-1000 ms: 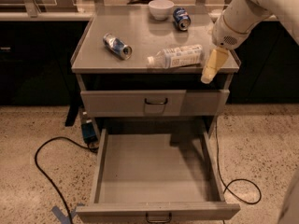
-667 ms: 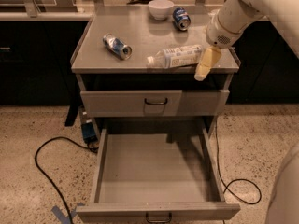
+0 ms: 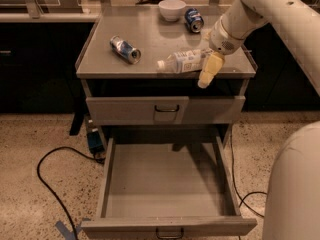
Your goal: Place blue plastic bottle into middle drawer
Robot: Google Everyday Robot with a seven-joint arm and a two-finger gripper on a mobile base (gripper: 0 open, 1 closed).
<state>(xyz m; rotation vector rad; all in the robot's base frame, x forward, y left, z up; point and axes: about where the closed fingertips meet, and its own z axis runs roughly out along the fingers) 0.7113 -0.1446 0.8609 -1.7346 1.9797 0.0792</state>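
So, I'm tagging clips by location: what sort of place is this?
Probably an office or lab: a grey metal cabinet, a speckled floor, a loose cable. The gripper hangs beside the bottle at the cabinet's front edge.

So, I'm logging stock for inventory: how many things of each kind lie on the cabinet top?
2 cans
1 bottle
1 bowl
Total: 4
The jaws hang by the bottle's right end.

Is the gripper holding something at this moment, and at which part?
No. The gripper is at the base end of the blue plastic bottle, which lies on the cabinet top; no grip shows.
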